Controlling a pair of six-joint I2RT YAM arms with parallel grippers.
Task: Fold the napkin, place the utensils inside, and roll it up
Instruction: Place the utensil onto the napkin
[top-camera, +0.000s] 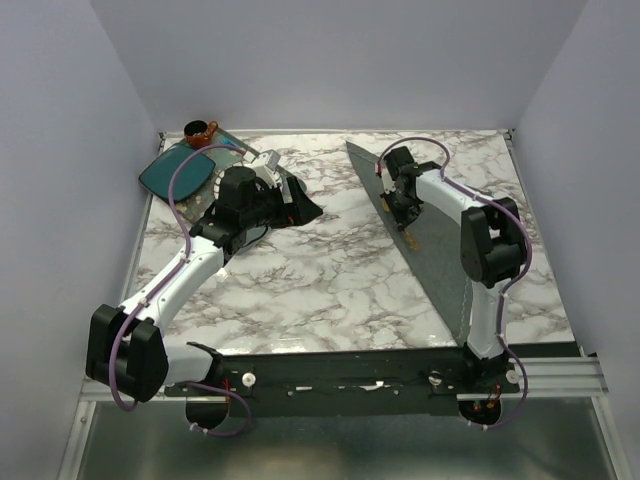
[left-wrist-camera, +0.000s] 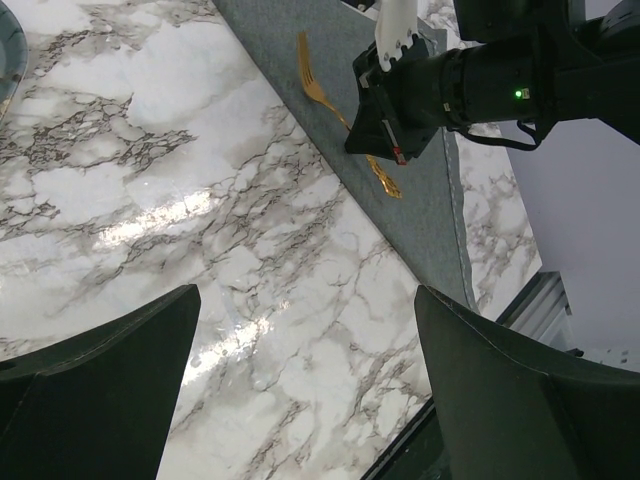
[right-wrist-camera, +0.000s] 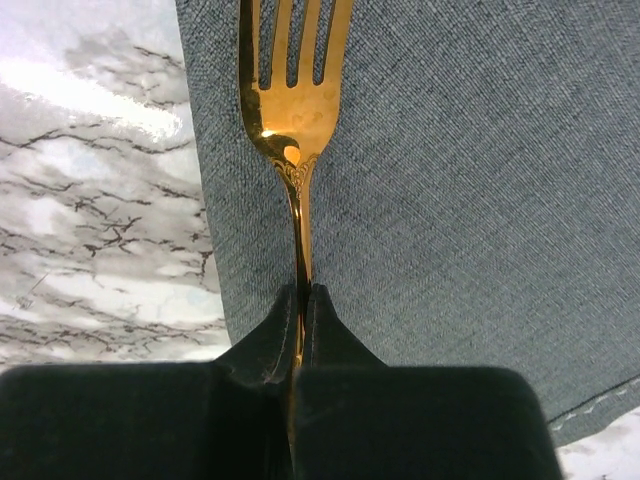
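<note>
I can read no text, label, brand, number or sign anywhere. The fork (right-wrist-camera: 295, 110) pinched between my right fingers (right-wrist-camera: 345, 345) bears only a small embossed ornament just ahead of them, with no letters in it. Nothing written shows out beyond my left fingers (left-wrist-camera: 100, 380) either.
</note>
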